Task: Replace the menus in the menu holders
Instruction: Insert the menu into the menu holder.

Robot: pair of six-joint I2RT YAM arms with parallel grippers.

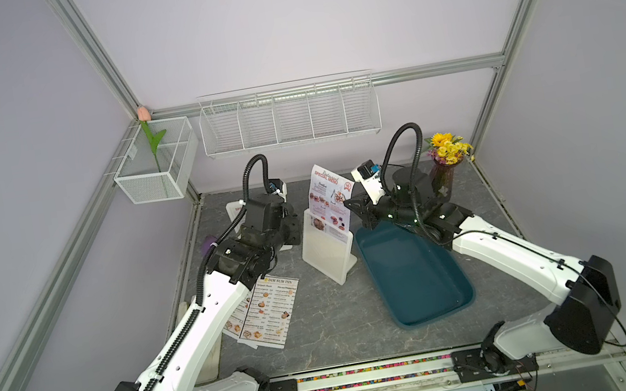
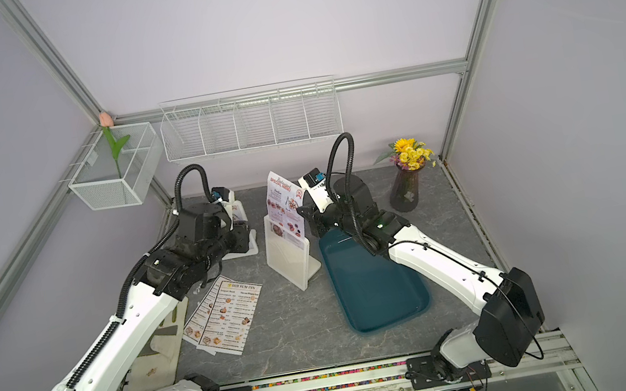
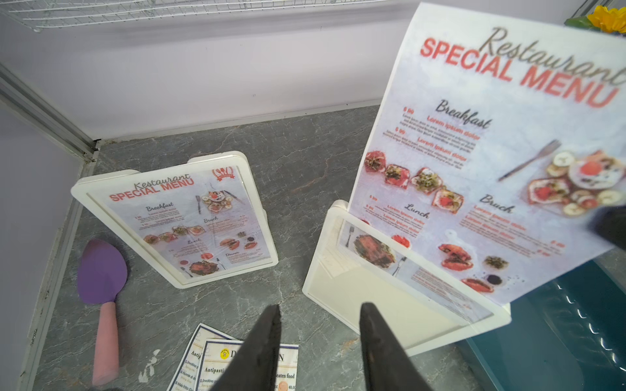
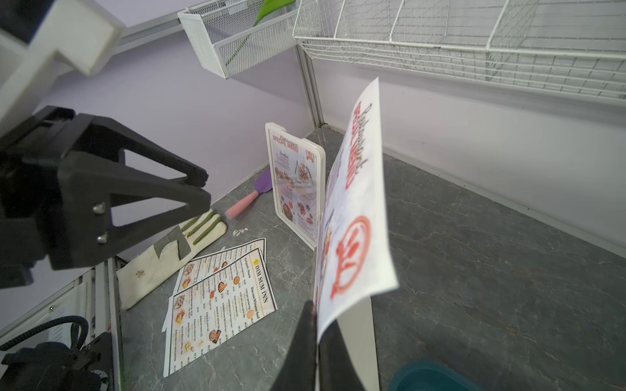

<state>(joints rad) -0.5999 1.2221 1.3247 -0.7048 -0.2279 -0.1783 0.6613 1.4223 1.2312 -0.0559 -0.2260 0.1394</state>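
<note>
Right gripper (image 4: 316, 321) pinches the side edge of a SPECIAL MENU sheet (image 1: 326, 194) standing half out of the holder (image 1: 325, 262) mid-counter (image 1: 321, 321), apparently to slide it free; left gripper (image 3: 320, 309) hangs open, empty, while DIM SUM INN sheets (image 1: 274, 315) wait flat toward the left edge.

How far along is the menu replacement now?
Done: nothing yet. In hand: right gripper shut on a SPECIAL MENU sheet, half out of the near holder. To do: far holder holds its SPECIAL MENU; both DIM SUM INN menus lie on the table; left gripper open, empty.
</note>
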